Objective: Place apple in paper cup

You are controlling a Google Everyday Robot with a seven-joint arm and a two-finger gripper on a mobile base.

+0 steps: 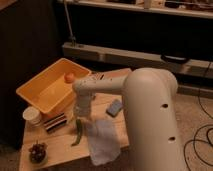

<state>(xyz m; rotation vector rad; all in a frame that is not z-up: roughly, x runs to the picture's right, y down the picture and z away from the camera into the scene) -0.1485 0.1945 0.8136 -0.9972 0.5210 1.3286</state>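
The apple (69, 77), small and orange-red, shows at the far right rim of the yellow bin (42, 92), just left of my arm's white wrist. I cannot tell whether it rests inside the bin or on its rim. The white paper cup (33, 116) stands upright on the wooden table (55, 145), in front of the bin's left corner. My gripper (79, 119) points down over the table's middle, right of the cup and below the apple in the picture. Its tip is just above a green pod-like object (77, 136).
A white cloth (102, 141) lies beside the green object. A blue sponge (114, 107) lies to the right, and a dark striped item (55, 122) next to the cup. A small dark bowl with grapes (38, 151) sits at the front left. My arm's large white body (150, 125) fills the right.
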